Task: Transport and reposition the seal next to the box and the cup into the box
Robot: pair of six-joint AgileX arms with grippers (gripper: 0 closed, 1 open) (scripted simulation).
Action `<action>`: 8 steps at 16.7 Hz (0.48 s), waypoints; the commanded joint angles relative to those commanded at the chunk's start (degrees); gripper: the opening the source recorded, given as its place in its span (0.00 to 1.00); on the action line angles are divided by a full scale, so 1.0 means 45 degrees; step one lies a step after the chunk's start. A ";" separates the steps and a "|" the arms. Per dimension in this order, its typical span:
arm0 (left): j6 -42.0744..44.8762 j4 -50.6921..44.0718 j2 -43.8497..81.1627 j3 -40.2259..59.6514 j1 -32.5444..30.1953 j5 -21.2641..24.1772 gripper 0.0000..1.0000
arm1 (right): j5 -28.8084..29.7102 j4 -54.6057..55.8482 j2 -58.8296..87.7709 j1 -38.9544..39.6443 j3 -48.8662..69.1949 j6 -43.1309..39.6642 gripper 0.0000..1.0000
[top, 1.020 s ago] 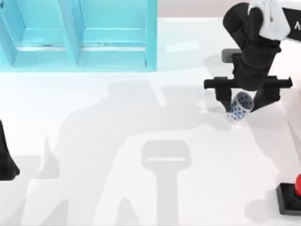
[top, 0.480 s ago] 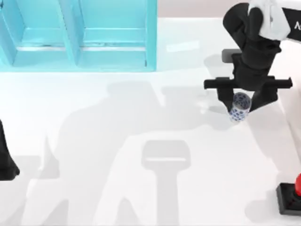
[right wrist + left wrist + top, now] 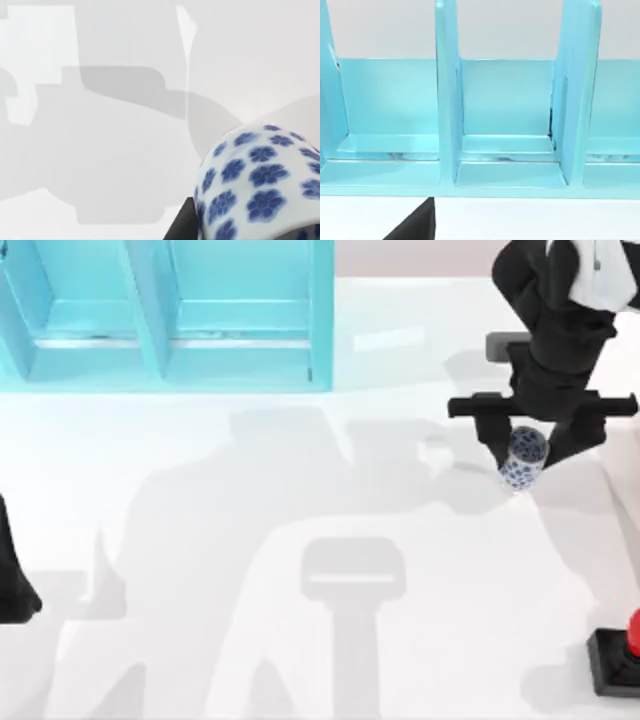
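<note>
- My right arm (image 3: pixel 556 310) is matte black, with rounded segments, and it has a white part near its upper end.
- My right gripper (image 3: pixel 524 452) has a straight black crossbar and 2 black fingers below it.
- My left arm (image 3: pixel 14 580) is a plain black shape at the table's left edge.

Bare table (image 3: pixel 300 500) lies open between the box (image 3: pixel 165 315) and the seal (image 3: pixel 620 655).
</note>
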 joint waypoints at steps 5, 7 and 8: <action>0.0000 0.0000 0.0000 0.0000 0.0000 0.0000 1.00 | 0.0001 -0.2536 -0.1056 -0.1739 0.1280 -0.1790 0.00; 0.0000 0.0000 0.0000 0.0000 0.0000 0.0000 1.00 | -0.0004 -0.3258 -0.1473 -0.2323 0.1672 -0.2393 0.00; 0.0000 0.0000 0.0000 0.0000 0.0000 0.0000 1.00 | -0.0003 -0.3417 -0.1582 -0.2474 0.1765 -0.2548 0.00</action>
